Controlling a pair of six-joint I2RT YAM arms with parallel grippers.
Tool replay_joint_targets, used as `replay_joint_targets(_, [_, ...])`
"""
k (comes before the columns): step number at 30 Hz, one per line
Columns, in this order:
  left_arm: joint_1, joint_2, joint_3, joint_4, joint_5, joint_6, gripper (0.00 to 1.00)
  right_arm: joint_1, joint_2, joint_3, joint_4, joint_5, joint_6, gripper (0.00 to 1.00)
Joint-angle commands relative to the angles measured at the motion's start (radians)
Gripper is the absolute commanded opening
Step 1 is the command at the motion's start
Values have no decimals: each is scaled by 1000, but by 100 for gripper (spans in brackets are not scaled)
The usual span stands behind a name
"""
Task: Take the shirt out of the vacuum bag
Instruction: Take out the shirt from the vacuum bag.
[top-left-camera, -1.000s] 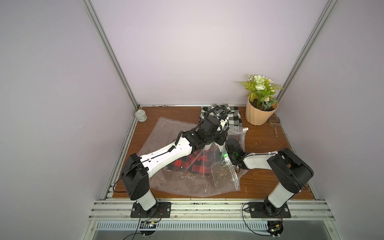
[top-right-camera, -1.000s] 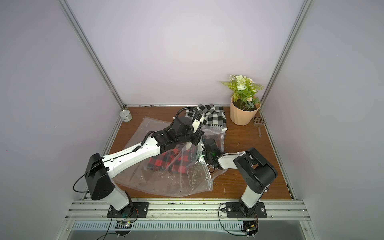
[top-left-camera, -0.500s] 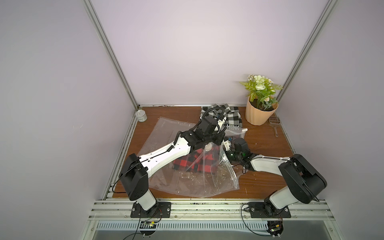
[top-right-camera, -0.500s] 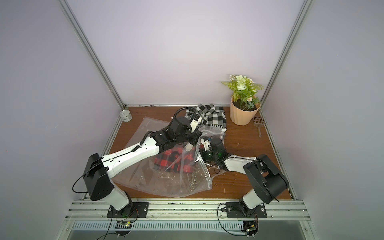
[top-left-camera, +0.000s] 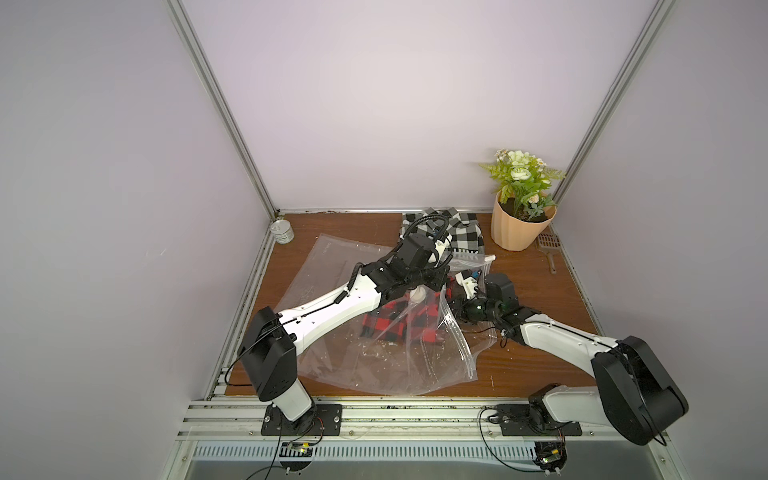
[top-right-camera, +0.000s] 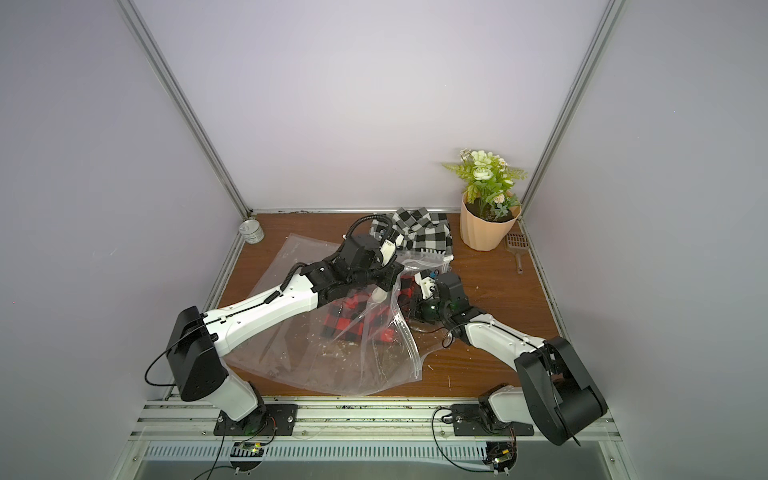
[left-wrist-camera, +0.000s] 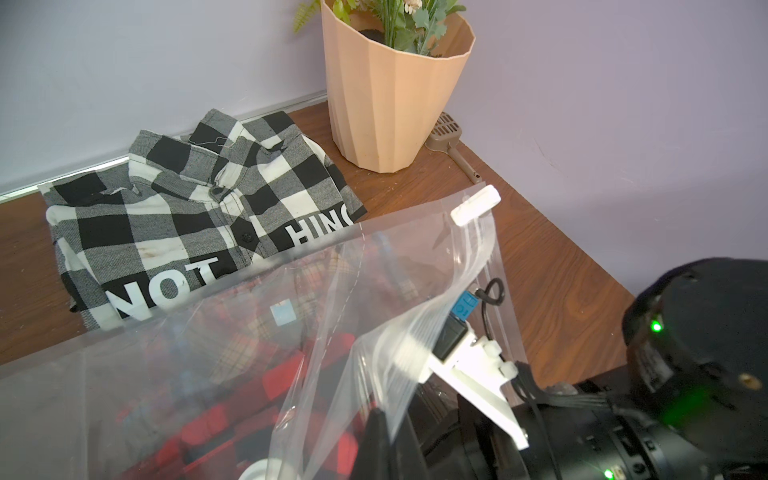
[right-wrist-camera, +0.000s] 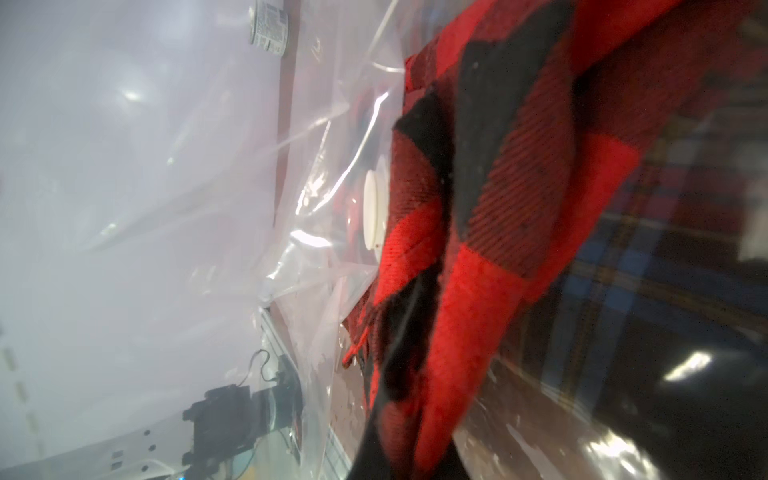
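The vacuum bag (top-left-camera: 332, 274) lies across the middle of the brown counter (top-left-camera: 540, 299) in both top views, its clear film crumpled and lifted into a tent at the centre of the frame. The red-and-black checked shirt (top-left-camera: 390, 328) sits inside it under the raised film, just below the white valve disc (top-left-camera: 417, 295). The left fingers (left-wrist-camera: 377, 436) are closed, and in the left wrist view the upper sheet of the bag gathers to a pinch right at them. The zip strip's white slider (left-wrist-camera: 476, 204) shows at the far corner of the mouth. The right fingers (top-left-camera: 459, 308) reach in at the bag's open edge, right of centre, and are closed on the shirt. In the right wrist view the red cloth hangs in folds close before the lens, with the valve disc beside it. Some darker tartan cloth (right-wrist-camera: 665, 270) shows behind the film. A black-and-white checked shirt (left-wrist-camera: 187, 208) lies folded at the back wall, its lower edge under the bag. To its right stand a potted plant (top-left-camera: 519, 228) and a small brown scoop (top-left-camera: 548, 245). A tin can (top-left-camera: 284, 234) stands in the back left corner.
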Motion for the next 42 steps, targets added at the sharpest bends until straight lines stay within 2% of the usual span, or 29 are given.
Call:
replay_joint_targets(1, [12,-14,-13,14,-11,-12,1,-20,-59,3,-35,-16,-37,0])
replay_joint_targets(26, [22,8,-56,20,-62,-35,1,-140,-292,-2,-268,25,-64,0])
replay_joint_targets(42, [31,12,-77,21,-80,-46,1,-330,-403,18,-402,28,-92,0])
